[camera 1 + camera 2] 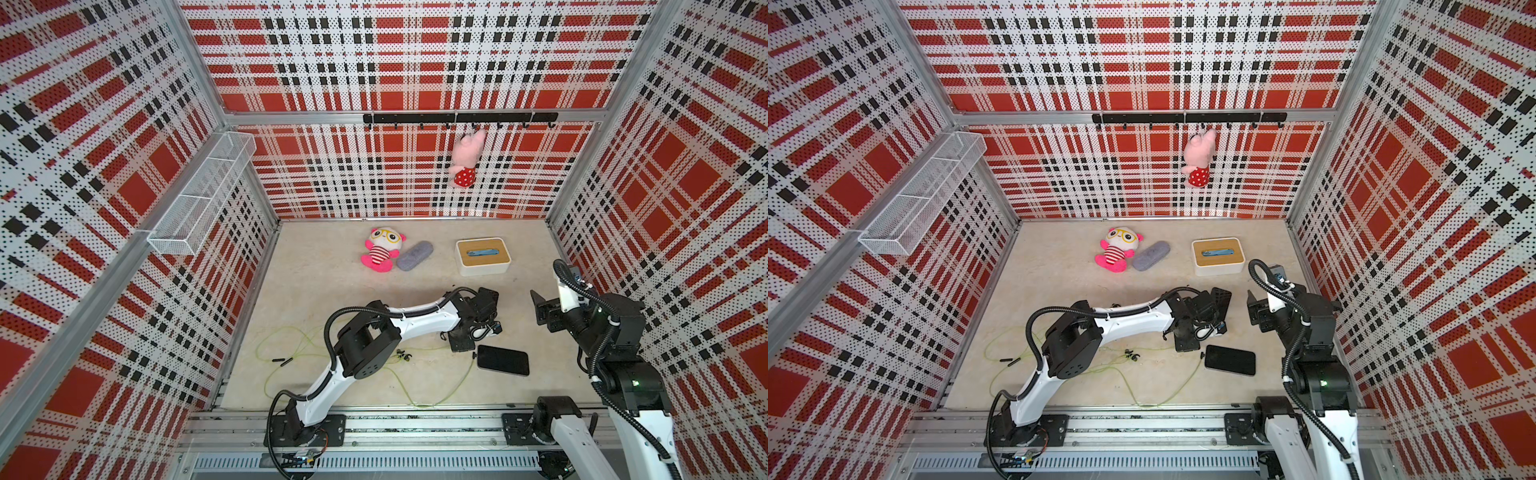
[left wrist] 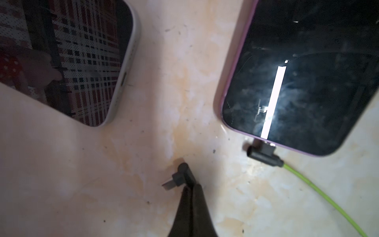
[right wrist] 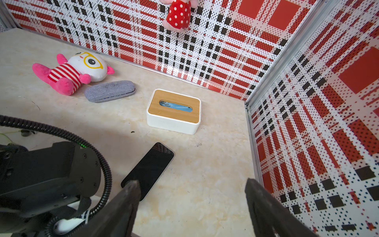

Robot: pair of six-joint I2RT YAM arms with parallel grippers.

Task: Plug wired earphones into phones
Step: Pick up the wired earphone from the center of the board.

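Observation:
Two phones lie near the table's right front. The purple-edged phone [image 2: 307, 82] [image 1: 503, 360] has a black angled plug [image 2: 264, 153] against its short edge, with a yellow-green cable [image 2: 320, 192] trailing away. The pale-edged phone [image 2: 71, 61] [image 3: 149, 170] lies farther back, partly under the left arm in both top views. Between the two phones my left gripper [image 2: 191, 185] [image 1: 459, 343] is shut on another black plug [image 2: 180, 176], whose metal tip points past the pale-edged phone. The earphones' cables [image 1: 457, 386] and earbuds [image 1: 402, 354] lie loose at the front. My right gripper [image 3: 190, 188] [image 1: 540, 307] hovers open and empty.
At the back stand a pink plush toy [image 1: 381, 249], a grey fabric case [image 1: 414, 255] and a white tissue box with a wooden lid [image 1: 483, 256]. Another plush [image 1: 467, 158] hangs from the hook rail. A wire basket [image 1: 203, 195] is on the left wall.

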